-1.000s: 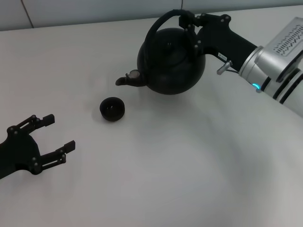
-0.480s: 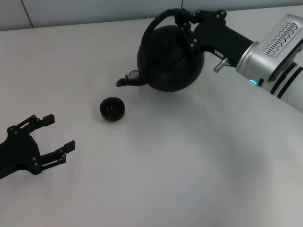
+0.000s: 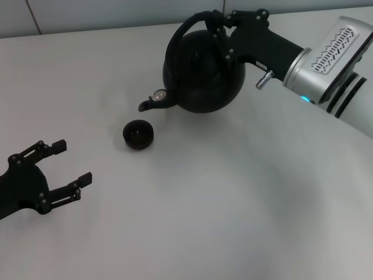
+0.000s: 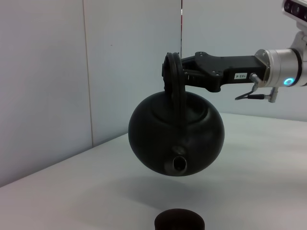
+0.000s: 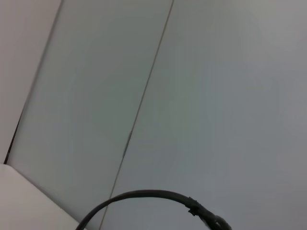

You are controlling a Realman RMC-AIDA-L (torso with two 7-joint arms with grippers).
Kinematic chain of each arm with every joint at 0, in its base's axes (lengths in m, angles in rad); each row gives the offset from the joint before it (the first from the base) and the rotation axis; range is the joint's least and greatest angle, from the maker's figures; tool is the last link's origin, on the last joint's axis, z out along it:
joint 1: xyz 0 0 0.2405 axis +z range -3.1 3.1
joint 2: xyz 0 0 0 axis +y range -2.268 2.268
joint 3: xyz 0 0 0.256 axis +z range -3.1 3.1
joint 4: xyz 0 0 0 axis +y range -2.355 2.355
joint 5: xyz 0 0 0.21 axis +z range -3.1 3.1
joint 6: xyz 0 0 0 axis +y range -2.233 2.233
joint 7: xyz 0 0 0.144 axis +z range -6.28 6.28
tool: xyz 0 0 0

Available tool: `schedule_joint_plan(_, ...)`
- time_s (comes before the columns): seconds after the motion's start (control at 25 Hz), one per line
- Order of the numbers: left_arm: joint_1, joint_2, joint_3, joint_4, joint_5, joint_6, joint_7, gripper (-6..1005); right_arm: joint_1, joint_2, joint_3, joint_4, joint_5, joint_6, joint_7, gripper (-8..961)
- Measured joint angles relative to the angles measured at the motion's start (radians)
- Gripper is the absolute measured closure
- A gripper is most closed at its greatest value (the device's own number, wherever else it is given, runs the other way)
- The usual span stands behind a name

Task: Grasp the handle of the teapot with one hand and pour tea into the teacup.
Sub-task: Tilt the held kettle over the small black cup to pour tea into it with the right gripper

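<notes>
The round black teapot (image 3: 201,73) hangs in the air above the table, lifted and tilted a little toward its spout (image 3: 150,104). My right gripper (image 3: 223,26) is shut on the arched handle (image 3: 195,26) at its right side. In the left wrist view the teapot (image 4: 176,134) floats clear of the tabletop with its spout facing the camera, and the handle (image 4: 171,76) is held by the labelled hand. The small black teacup (image 3: 138,134) stands on the table below and left of the spout; its rim (image 4: 179,220) shows low in the left wrist view. My left gripper (image 3: 63,165) rests open at the near left.
A white table (image 3: 233,198) carries everything, with a pale wall (image 4: 120,57) behind it. The right wrist view shows only the wall and a thin arc of the handle (image 5: 144,195).
The right arm has carried the teapot slightly left, so its spout has drifted closer to a spot above the teacup. The left arm has not moved.
</notes>
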Motion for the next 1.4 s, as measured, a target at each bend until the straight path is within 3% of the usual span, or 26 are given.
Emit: schedule_joint_plan(1.4,0.003,0.000,-0.001,0.000,-0.003,0.000,0.000,140,0.012,0.001,0.000,0.009,0.014,0.002,-0.016,857)
